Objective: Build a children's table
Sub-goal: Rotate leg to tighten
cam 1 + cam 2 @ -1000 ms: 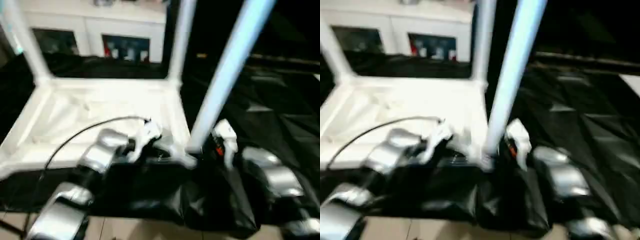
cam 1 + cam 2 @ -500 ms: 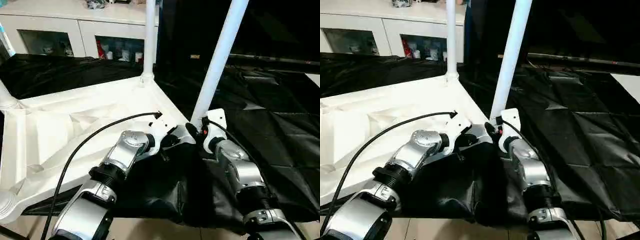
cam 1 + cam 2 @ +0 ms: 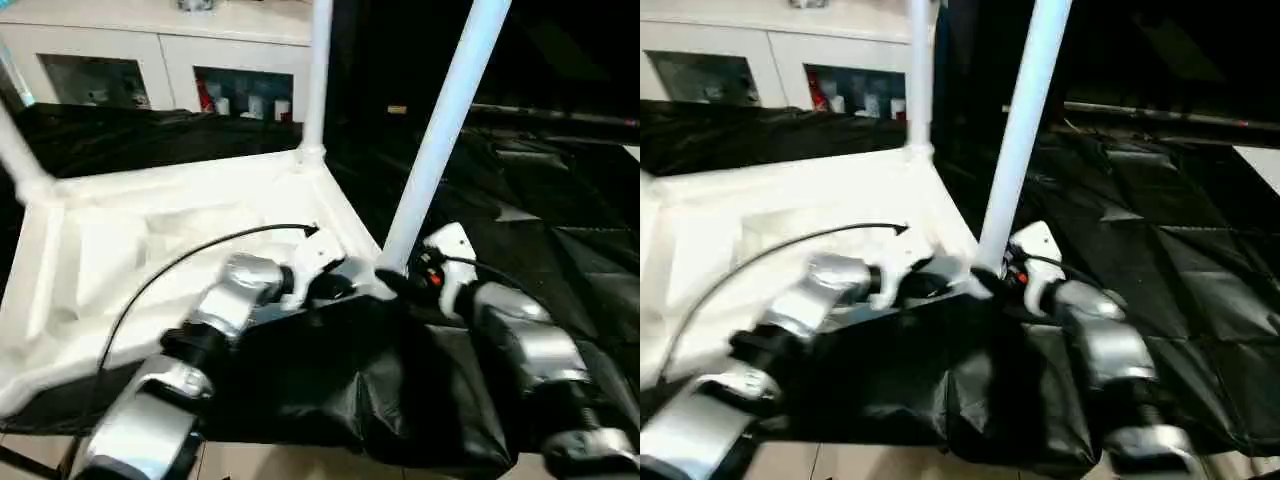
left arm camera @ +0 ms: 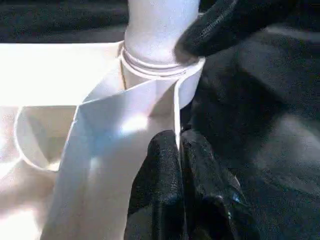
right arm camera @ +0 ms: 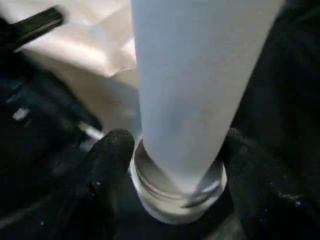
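Since half a second ago, no shift of tabletop [image 3: 120, 250] or legs against one another, only a small swing of the view itself; right forearm [image 3: 525, 345] now slanting further toward the lower right corner of the head view, both grippers still at the same near corner.

Tabletop upside down on a black sheet [image 3: 560, 200], ribbed underside up, across the left and middle of the frame. Three legs upright in corner sockets: one at the left edge [image 3: 20, 150], one at the far corner in the upper middle [image 3: 318, 80], and the nearest leg [image 3: 440, 130], leaning slightly right, from the top edge down to the near corner at centre frame.

Left gripper [image 4: 180, 150] clenched, its black fingers [image 4: 162, 170] pinched together on the thin upright rim of the tabletop just beside the socket [image 4: 165, 80] of the nearest leg. Black cable [image 3: 180, 265] arching over the tabletop to that wrist.

Right gripper [image 5: 175, 150] set around the foot of the nearest leg, at the ringed collar just above the socket; clamped or let go, cannot tell.

White cabinet [image 3: 180, 50] with glass doors along the upper left of the frame, behind the sheet.
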{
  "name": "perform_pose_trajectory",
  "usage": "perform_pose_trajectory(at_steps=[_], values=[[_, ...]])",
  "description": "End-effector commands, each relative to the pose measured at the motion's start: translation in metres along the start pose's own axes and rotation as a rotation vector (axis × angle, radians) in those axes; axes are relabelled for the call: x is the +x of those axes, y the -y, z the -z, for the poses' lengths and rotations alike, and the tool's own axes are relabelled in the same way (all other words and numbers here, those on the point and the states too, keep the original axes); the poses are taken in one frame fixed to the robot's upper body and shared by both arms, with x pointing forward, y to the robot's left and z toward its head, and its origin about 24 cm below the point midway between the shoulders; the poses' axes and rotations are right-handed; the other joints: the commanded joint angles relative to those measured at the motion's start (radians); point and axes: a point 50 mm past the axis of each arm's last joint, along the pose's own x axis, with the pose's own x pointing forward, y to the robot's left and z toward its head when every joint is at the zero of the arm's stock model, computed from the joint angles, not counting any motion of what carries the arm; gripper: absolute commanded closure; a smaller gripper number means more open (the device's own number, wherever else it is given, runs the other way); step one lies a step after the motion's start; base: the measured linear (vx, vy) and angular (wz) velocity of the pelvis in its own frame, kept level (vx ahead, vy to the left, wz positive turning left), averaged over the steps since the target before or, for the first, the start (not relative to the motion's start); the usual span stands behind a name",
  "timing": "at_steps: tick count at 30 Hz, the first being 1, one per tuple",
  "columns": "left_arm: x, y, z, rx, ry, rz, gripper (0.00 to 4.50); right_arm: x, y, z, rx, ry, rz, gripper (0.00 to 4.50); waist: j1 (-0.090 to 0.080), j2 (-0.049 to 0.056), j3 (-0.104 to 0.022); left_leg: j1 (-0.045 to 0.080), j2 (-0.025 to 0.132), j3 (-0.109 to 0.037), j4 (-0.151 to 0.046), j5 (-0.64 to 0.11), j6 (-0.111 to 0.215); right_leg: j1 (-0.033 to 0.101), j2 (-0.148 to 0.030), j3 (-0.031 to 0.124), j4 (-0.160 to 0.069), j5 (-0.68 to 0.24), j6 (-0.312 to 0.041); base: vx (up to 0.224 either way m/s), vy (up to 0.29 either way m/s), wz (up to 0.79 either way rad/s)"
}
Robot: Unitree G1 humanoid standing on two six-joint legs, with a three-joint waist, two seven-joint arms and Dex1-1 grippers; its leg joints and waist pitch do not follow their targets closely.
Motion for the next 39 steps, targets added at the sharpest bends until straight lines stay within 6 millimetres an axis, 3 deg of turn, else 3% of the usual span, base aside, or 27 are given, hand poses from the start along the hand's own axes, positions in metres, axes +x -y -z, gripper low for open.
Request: perform_pose_trajectory(at_steps=[1, 3, 4, 6, 9, 12, 15, 21, 24, 27, 31, 34, 35, 39], values=[[0.006, 0.018, -0.001, 0.037, 0.004, 0.192, 4.5, 0.011, -0.028, 0.008, 0.021, -0.051, -0.26, 1.58, 0.006, -0.001, -0.045, -0.007, 0.028, -0.003, -0.056, -0.147, 0.083, 0.056, -0.053, 0.041, -0.055, -0.08, -0.215, 0.0, 0.0, 0.0], [0.001, 0.023, -0.001, 0.043, 0.019, 0.266, 4.5, 0.005, -0.031, 0.008, 0.036, -0.075, -0.321, 1.58, 0.004, 0.0, -0.046, -0.003, 0.028, 0.001, -0.05, -0.106, 0.106, 0.054, -0.051, 0.041, -0.046, 0.017, -0.257, 0.0, 0.0, 0.0], [0.0, 0.023, -0.001, 0.039, 0.021, 0.274, 4.5, 0.002, -0.032, 0.008, 0.034, -0.088, -0.35, 1.58, 0.003, -0.003, -0.045, -0.004, 0.028, 0.002, -0.05, -0.104, 0.11, 0.055, -0.051, 0.041, -0.046, 0.024, -0.264, 0.0, 0.0, 0.0], [-0.002, 0.024, -0.001, 0.033, 0.021, 0.287, 4.5, -0.002, -0.034, 0.009, 0.03, -0.115, -0.404, 1.58, 0.017, -0.001, -0.043, -0.001, 0.031, 0.005, -0.049, -0.11, 0.109, 0.056, -0.052, 0.04, -0.045, 0.004, -0.272, 0.0, 0.0, 0.0], [-0.005, 0.024, 0.0, 0.031, 0.012, 0.305, 4.5, -0.005, -0.036, 0.009, 0.034, -0.142, -0.449, 1.58, 0.03, 0.0, -0.038, 0.001, 0.033, 0.005, -0.054, -0.162, 0.081, 0.053, -0.056, 0.04, -0.055, -0.106, -0.247, 0.0, 0.0, 0.0], [-0.007, 0.025, 0.0, 0.03, 0.013, 0.321, 4.5, -0.005, -0.04, 0.01, 0.036, -0.155, -0.481, 1.91, 0.03, -0.001, -0.037, -0.001, 0.033, 0.002, -0.057, -0.188, 0.053, 0.053, -0.059, 0.042, -0.059, -0.172, -0.221, 0.0, 0.0, 0.0], [-0.008, 0.026, 0.0, 0.031, 0.014, 0.327, 4.5, -0.004, -0.043, 0.012, 0.041, -0.167, -0.498, 2.09, 0.028, -0.001, -0.039, 0.0, 0.031, 0.001, -0.056, -0.187, 0.043, 0.052, -0.058, 0.042, -0.06, -0.177, -0.208, 0.0, 0.0, 0.0], [-0.006, 0.022, -0.001, 0.044, 0.019, 0.276, 4.5, -0.002, -0.042, 0.014, 0.033, -0.164, -0.474, 2.24, 0.026, -0.001, -0.04, -0.002, 0.028, 0.001, -0.054, -0.172, 0.048, 0.053, -0.056, 0.042, -0.057, -0.147, -0.213, 0.0, 0.0, 0.0], [-0.002, 0.009, -0.003, 0.029, 0.027, 0.107, 4.5, 0.006, -0.036, 0.015, 0.043, -0.115, -0.355, 2.29, 0.025, 0.001, -0.037, 0.0, 0.027, 0.0, -0.056, -0.208, 0.036, 0.048, -0.058, 0.042, -0.065, -0.215, -0.196, 0.0, 0.0, 0.0], [-0.001, 0.005, -0.004, 0.017, 0.032, 0.049, 4.5, 0.011, -0.033, 0.015, 0.064, -0.094, -0.29, 2.39, 0.025, -0.001, -0.034, 0.003, 0.027, -0.002, -0.06, -0.248, 0.024, 0.046, -0.059, 0.041, -0.075, -0.301, -0.174, 0.0, 0.0, 0.0], [0.007, -0.01, -0.01, -0.048, 0.052, -0.172, 4.5, 0.034, -0.025, 0.021, 0.146, -0.051, 0.009, 2.45, 0.015, -0.002, -0.032, 0.006, 0.023, -0.01, -0.066, -0.308, -0.013, 0.038, -0.062, 0.038, -0.09, -0.466, -0.112, 0.0, 0.0, 0.0], [0.012, -0.013, -0.012, -0.081, 0.056, -0.243, 4.5, 0.043, -0.024, 0.023, 0.174, -0.03, 0.129, 2.51, 0.008, -0.004, -0.034, 0.002, 0.023, -0.012, -0.068, -0.301, -0.017, 0.037, -0.062, 0.038, -0.091, -0.457, -0.097, 0.0, 0.0, 0.0], [0.018, -0.013, -0.015, -0.091, 0.059, -0.284, 4.5, 0.052, -0.023, 0.023, 0.223, -0.017, 0.246, 2.51, 0.005, -0.004, -0.033, 0.001, 0.022, -0.01, -0.068, -0.295, -0.011, 0.036, -0.06, 0.04, -0.091, -0.438, -0.099, 0.0, 0.0, 0.0], [0.034, -0.007, -0.021, -0.097, 0.067, -0.325, 4.5, 0.07, -0.027, 0.023, 0.267, -0.018, 0.416, 2.53, -0.002, -0.002, -0.034, 0.002, 0.02, -0.008, -0.068, -0.28, -0.01, 0.032, -0.057, 0.042, -0.089, -0.395, -0.11, 0.0, 0.0, 0.0]])
